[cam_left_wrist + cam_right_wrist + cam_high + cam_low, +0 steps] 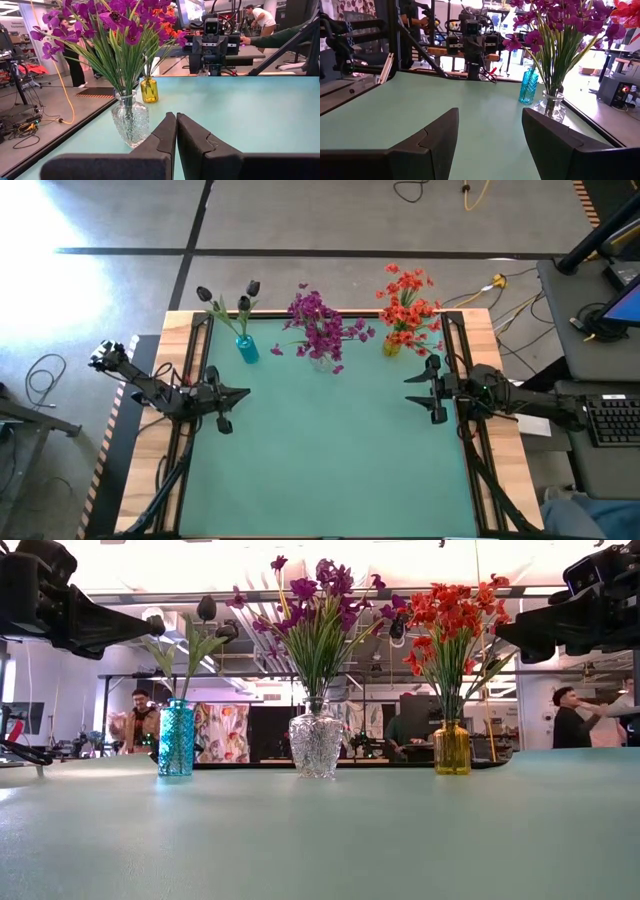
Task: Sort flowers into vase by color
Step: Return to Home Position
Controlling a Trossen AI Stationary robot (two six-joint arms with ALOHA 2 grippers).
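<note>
Three vases stand in a row along the table's far edge. A blue vase [247,348] holds the dark tulip-like buds [243,302]. A clear glass vase [321,360] holds the magenta-purple flowers [320,323]. A yellow vase [392,346] holds the orange-red flowers [408,302]. My left gripper [243,393] is shut and hovers at the table's left side, clear of everything. My right gripper [410,389] is open at the table's right side and holds nothing. In the low view the vases are the blue vase [176,738], the clear vase [316,743] and the yellow vase [451,747].
The green mat [330,460] stretches bare between and in front of the grippers. Wooden borders [145,480] run along both sides. People stand in the room behind the table [140,720]. A keyboard and desk [610,420] lie off to the right.
</note>
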